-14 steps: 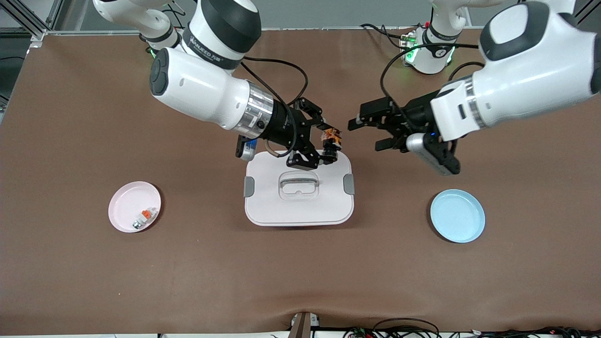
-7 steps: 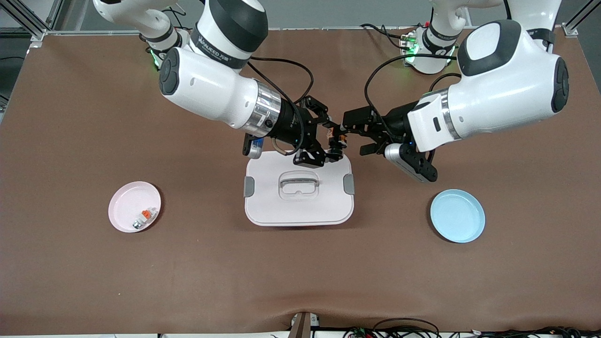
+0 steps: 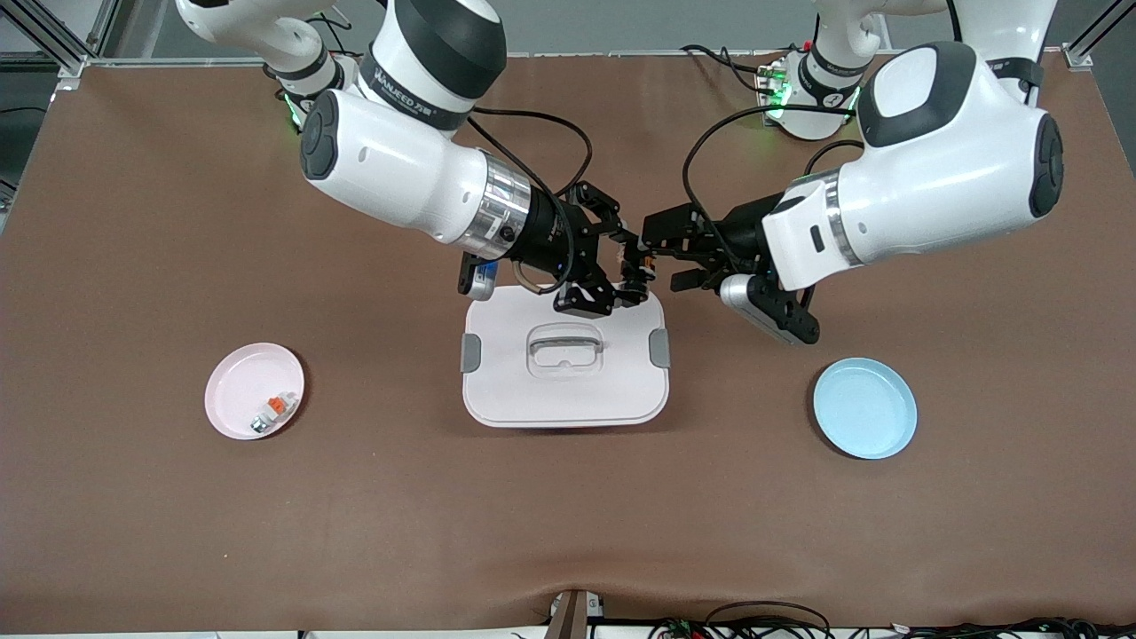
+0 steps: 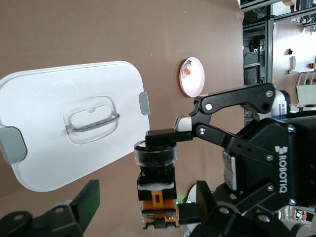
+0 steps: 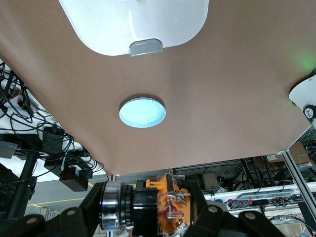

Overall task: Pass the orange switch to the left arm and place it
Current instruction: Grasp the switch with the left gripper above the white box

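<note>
— Brown matting covers the whole table (image 3: 133,515); where is the orange switch (image 3: 635,271)?

— Up in the air over the box (image 3: 564,377), above the lid's edge toward the robots' bases; the right gripper (image 3: 621,266) has its fingers clamped on it, presumably carrying it high so it clears the lid.

— And the left gripper (image 3: 658,259)?

— Over the table just beside that box edge, fingers apart around the switch's free end, not visibly clamped; I judge it is placed to take over, the blue plate (image 3: 865,408) being at its end.
</note>
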